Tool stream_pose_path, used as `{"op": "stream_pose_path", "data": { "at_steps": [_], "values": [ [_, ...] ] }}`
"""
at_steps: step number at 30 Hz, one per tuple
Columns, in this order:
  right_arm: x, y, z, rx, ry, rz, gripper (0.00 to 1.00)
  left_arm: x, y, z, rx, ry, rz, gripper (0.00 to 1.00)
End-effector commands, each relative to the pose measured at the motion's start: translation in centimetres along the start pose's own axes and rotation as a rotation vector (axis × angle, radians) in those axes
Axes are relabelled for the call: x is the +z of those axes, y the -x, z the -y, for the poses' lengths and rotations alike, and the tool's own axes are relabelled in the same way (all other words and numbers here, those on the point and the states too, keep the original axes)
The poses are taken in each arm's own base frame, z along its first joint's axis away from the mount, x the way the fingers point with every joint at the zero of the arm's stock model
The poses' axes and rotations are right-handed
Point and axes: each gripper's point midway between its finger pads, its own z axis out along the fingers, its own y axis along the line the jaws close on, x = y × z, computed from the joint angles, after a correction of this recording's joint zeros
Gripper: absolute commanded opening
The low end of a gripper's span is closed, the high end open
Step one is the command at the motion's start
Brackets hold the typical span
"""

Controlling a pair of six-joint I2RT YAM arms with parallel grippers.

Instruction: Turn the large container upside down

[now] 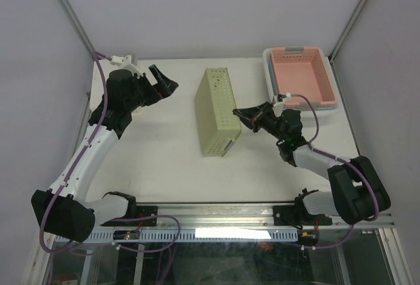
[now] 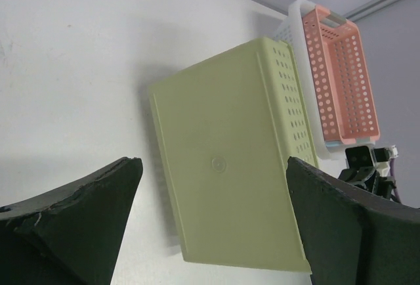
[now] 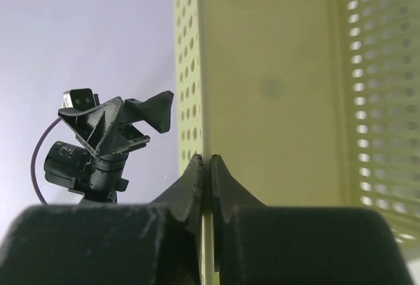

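Observation:
The large pale-green perforated container (image 1: 216,111) stands on its side in the middle of the table, its open mouth facing right. My right gripper (image 1: 240,115) is shut on the container's long side wall at the rim; in the right wrist view the fingers (image 3: 205,160) pinch the thin green wall, with the container's inside (image 3: 275,88) beyond. My left gripper (image 1: 162,83) is open and empty at the far left, apart from the container. In the left wrist view it (image 2: 213,163) faces the container's flat bottom (image 2: 230,180).
A pink basket (image 1: 303,75) sits nested in a white basket (image 1: 269,68) at the back right, close to the right arm; both show in the left wrist view (image 2: 341,81). Enclosure walls stand on both sides and at the back.

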Motion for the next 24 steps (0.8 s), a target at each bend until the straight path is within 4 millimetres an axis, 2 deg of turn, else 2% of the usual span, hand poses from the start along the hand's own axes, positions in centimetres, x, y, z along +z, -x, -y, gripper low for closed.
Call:
{"op": "stream_pose_path", "data": {
  "at_steps": [1, 3, 6, 10, 14, 17, 24],
  "values": [
    [-2.7, 0.2, 0.7, 0.051, 0.032, 0.034, 0.0, 0.2, 0.2, 1.6, -0.008, -0.079, 0.004, 0.99],
    [-3.3, 0.2, 1.8, 0.043, -0.01, 0.041, 0.04, 0.4, 0.0, 1.7, -0.009, -0.089, -0.007, 0.99],
    [-4.1, 0.3, 2.8, 0.022, -0.069, 0.055, 0.21, 0.7, -0.2, 1.7, -0.01, -0.094, -0.018, 0.99],
    [-5.1, 1.0, 4.1, 0.001, -0.144, 0.098, 0.38, 0.7, -0.7, 1.6, -0.007, -0.096, -0.029, 0.99],
    [-5.9, 0.7, 5.0, 0.029, -0.215, 0.098, 0.4, 0.8, -1.4, 1.4, -0.003, -0.105, -0.055, 0.99],
    [-6.6, 1.4, 6.3, -0.03, -0.277, 0.141, 0.56, 1.1, -1.9, 1.3, -0.005, -0.106, -0.074, 0.99],
    [-8.2, 1.6, 7.8, -0.11, -0.396, 0.167, 0.72, 1.4, -2.7, 0.9, -0.001, -0.108, -0.1, 0.99]
  ]
}}
